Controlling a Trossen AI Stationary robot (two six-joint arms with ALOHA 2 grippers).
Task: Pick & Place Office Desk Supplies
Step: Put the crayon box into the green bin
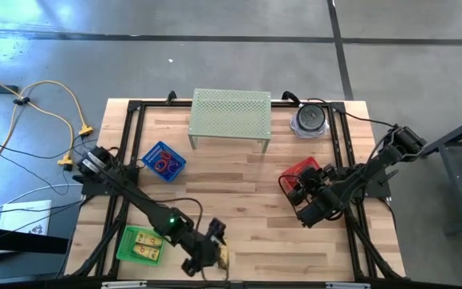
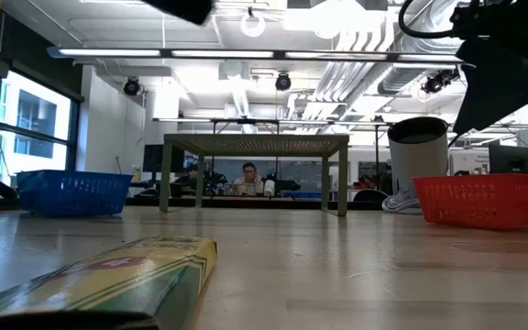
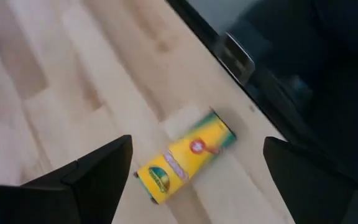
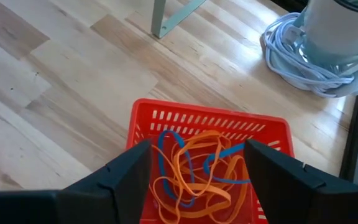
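Note:
A small yellow rectangular box (image 3: 185,155) lies flat on the wood near the table's near edge (image 1: 224,257) and fills the low view's foreground (image 2: 108,280). My left gripper (image 1: 203,255) hovers over it, open, with its fingers (image 3: 98,177) on either side of the box and not touching it. My right gripper (image 1: 303,194) is open above the red mesh basket (image 4: 210,118), which holds orange and blue loops (image 4: 194,171). Its fingers (image 4: 126,174) stand over the basket's near part; I see no touch.
A green basket (image 1: 140,245) with yellow blocks sits at the near left. A blue basket (image 1: 163,160) holds red loops. The pale green perforated stand (image 1: 229,116) and a grey cylinder on coiled cable (image 1: 310,119) stand at the far edge. A person (image 2: 250,179) sits far behind.

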